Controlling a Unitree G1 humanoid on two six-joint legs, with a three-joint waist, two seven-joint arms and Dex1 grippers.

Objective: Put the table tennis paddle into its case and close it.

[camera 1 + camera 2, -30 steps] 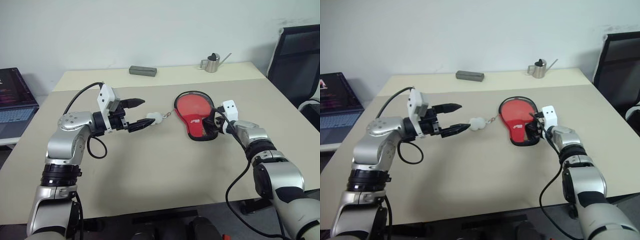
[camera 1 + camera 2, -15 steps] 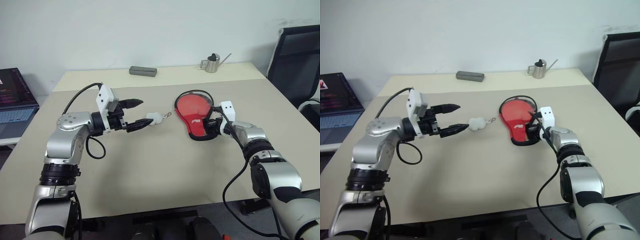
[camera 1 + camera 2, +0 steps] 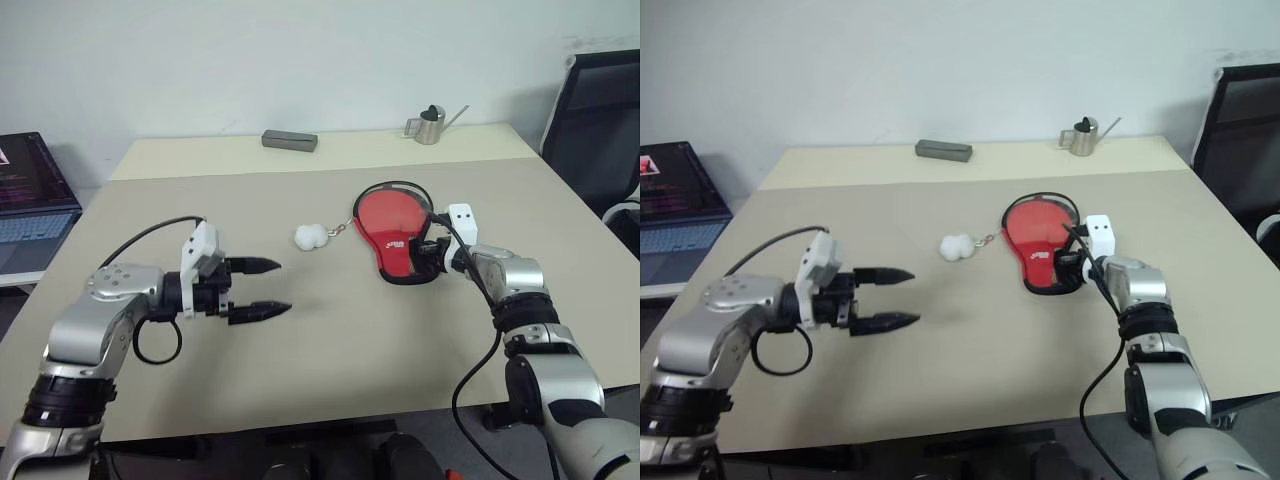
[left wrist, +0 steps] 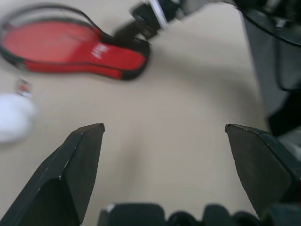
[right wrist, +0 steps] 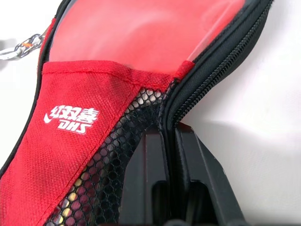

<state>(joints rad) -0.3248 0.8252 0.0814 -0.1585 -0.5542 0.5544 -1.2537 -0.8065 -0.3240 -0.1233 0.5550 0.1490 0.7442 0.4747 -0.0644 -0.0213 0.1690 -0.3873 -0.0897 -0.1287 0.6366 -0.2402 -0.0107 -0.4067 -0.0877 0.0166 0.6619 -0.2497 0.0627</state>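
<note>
On the beige table [image 3: 330,340] I see the case [image 3: 392,232] lying flat at the right, soft and light I think, my right gripper [image 3: 437,252] pinched on its zipper edge near the handle end, left gripper [image 3: 262,288] wide and empty.

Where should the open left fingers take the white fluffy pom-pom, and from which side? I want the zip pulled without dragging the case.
Probably grip the white fluffy pom-pom around its middle, coming from the side away from the flat red-and-black fabric case. It lies loose on the table, joined by a short chain on the case side, so that far side is free for the left gripper fingers.
</note>
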